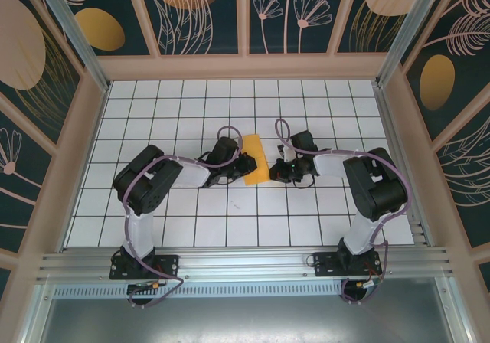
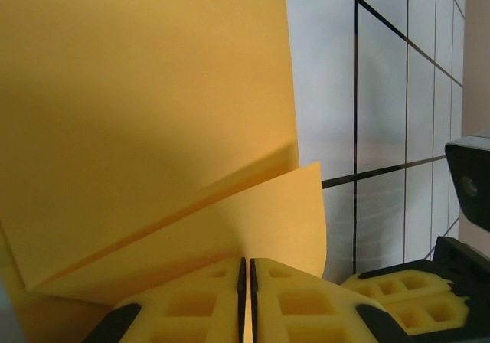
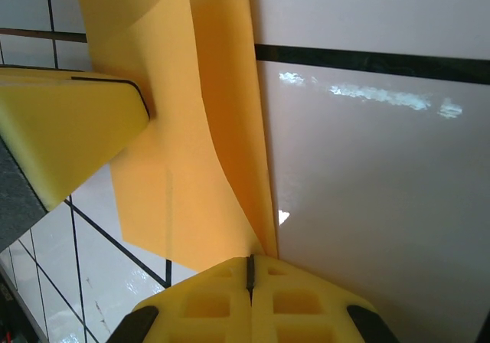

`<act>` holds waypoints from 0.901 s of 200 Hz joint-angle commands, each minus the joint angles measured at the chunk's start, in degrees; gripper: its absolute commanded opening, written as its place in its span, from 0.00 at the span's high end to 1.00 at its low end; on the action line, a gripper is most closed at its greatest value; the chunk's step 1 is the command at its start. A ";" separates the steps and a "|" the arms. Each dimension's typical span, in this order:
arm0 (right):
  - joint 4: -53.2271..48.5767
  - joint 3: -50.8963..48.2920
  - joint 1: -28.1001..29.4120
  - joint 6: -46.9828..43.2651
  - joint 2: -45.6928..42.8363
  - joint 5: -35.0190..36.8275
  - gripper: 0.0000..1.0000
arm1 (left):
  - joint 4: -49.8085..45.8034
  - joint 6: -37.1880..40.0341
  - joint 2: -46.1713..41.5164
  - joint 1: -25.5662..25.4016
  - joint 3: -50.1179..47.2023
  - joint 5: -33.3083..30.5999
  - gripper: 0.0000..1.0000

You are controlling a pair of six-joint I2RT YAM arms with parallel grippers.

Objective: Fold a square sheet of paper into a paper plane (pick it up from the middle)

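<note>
The orange-yellow square sheet of paper lies folded into a narrow strip on the white grid table, between the two grippers. It has no pointed paper plane shape. My left gripper is at its left side. In the left wrist view its jaws are slightly open at a raised lower flap of the paper. My right gripper is at the right edge. In the right wrist view its jaws are shut where a curled layer of the paper runs into their tip.
The white tiled table is walled on three sides by patterned panels. A metal rail with both arm bases runs along the near edge. The left gripper's yellow finger shows in the right wrist view. The right gripper's fingers show in the left wrist view.
</note>
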 commanded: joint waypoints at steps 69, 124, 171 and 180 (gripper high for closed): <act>-5.06 8.98 2.61 -0.99 3.45 -5.27 1.00 | -0.70 -0.32 1.36 0.23 -0.34 -0.53 0.86; -6.57 13.53 4.08 -0.81 8.94 -2.69 1.00 | -1.18 -0.25 1.27 0.27 -0.18 -0.75 0.86; -11.09 14.55 3.94 -2.20 10.28 3.83 1.00 | -1.56 -0.02 1.37 0.22 -0.13 -1.06 0.86; -11.66 14.37 3.94 -2.71 10.37 4.77 1.00 | -1.95 -0.01 1.29 0.27 -0.06 -1.30 0.86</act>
